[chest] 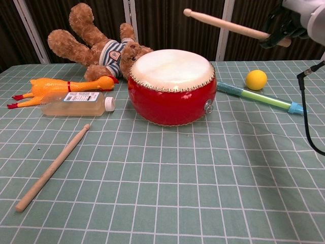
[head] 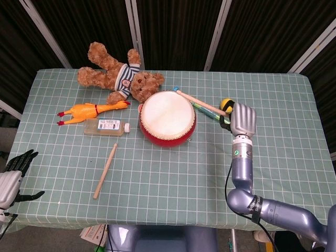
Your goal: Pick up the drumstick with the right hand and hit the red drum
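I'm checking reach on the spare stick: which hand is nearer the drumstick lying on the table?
Left. The left hand rests off the table's near-left edge, beside the lying drumstick; the right hand is to the right of the red drum.

right hand (head: 242,119) gripping drumstick (head: 197,100), tip beside red drum (head: 167,117)

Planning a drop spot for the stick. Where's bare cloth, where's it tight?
Free: the near strip in front of the red drum, right of the spare drumstick; also the far right edge. Crowded: the back, where teddy bear, rubber chicken, bottle, pen and yellow ball sit.
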